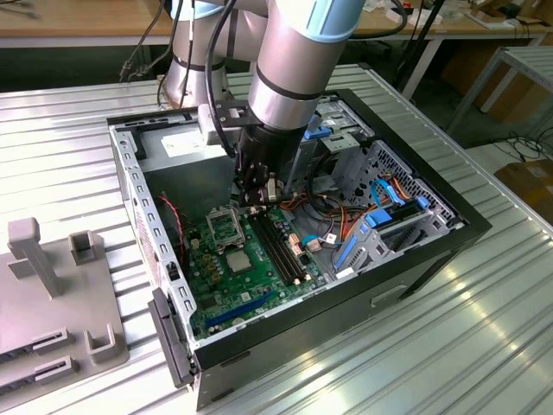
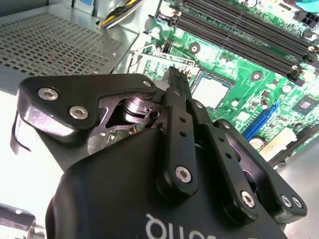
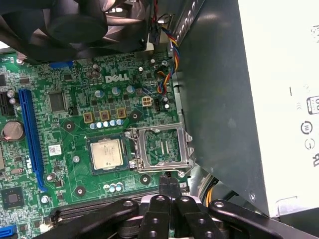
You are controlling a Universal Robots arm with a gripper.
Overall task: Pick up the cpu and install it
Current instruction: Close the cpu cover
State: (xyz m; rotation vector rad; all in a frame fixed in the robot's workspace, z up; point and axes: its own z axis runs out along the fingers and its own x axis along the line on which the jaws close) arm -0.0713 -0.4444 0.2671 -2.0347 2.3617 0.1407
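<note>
The cpu, a small silvery square chip, lies flat in its socket on the green motherboard; it also shows in the exterior view and the second wrist view. Beside it the hollow metal frame is flipped open. My gripper hangs above the board just off the open frame's edge, a short way from the cpu. Its black fingers are pressed together, shut, with nothing seen between them. In the exterior view the gripper hangs inside the open computer case.
A large grey box with a white label stands close beside the frame. A black fan, coloured cables, long memory slots and a blue slot surround the socket. A grey fixture sits at the exterior view's left.
</note>
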